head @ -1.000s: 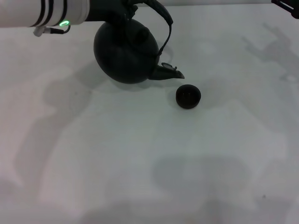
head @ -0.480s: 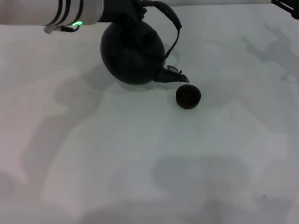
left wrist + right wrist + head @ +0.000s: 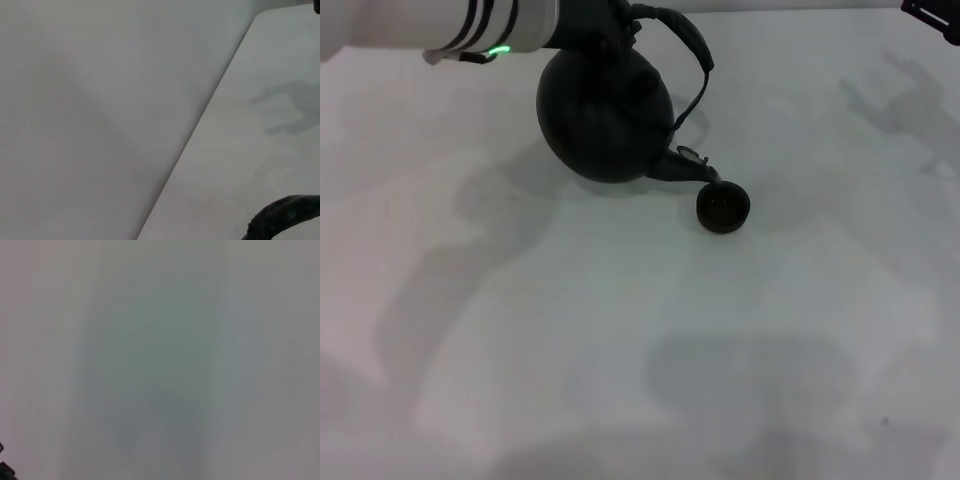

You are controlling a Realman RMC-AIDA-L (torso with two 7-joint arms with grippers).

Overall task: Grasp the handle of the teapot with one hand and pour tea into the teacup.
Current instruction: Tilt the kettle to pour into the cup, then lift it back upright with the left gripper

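Seen in the head view: the teapot (image 3: 605,115), round and matte black, in the upper middle of the frame, tilted with its spout (image 3: 692,170) angled down toward the lower right. Spout tip right at the upper left rim of the teacup (image 3: 723,207), just beside or touching it; impossible to tell which. Teacup upright on the white table (image 3: 620,350), just right of frame centre. The handle (image 3: 692,45) arched over the pot toward the upper right, leaning right of the body. Left gripper (image 3: 600,18) at the top edge, above the pot's upper left shoulder, closed on the near end of the handle, though fingers mostly hidden behind dark housing. White forearm with black bands and a green light (image 3: 500,49) stretched in from the upper left corner. Right gripper (image 3: 932,14) barely visible at the upper right corner, well apart from the pot; finger state not discernible.

In the left wrist view, only a dark rough piece of the handle at the lower right corner, over pale table.
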